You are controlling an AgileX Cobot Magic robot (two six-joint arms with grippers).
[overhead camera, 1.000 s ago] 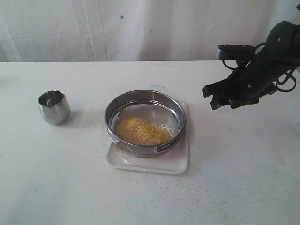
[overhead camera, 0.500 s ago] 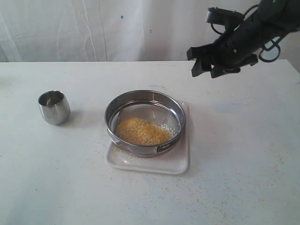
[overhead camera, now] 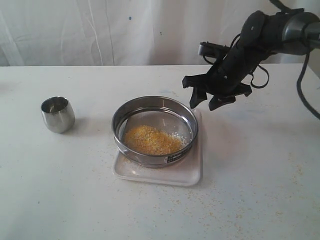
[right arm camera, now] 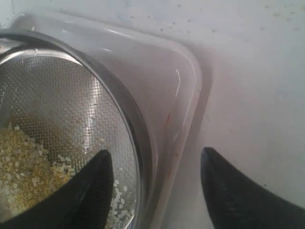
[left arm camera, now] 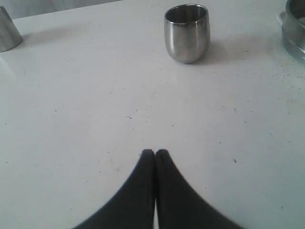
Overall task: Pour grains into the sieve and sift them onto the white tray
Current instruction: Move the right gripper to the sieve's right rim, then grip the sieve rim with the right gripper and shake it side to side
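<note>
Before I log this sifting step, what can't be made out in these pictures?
Whatever has sifted onto the white tray: hidden under the sieve, every view.
Sieve label text: too small, exterior view.
Left end effector: outside exterior view; only fingertips show in wrist view.

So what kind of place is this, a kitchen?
Probably not a kitchen. It looks more like a robot test room: a bare white table, a white curtain hung behind it, and a black robot arm reaching over a sieve of grains.
</note>
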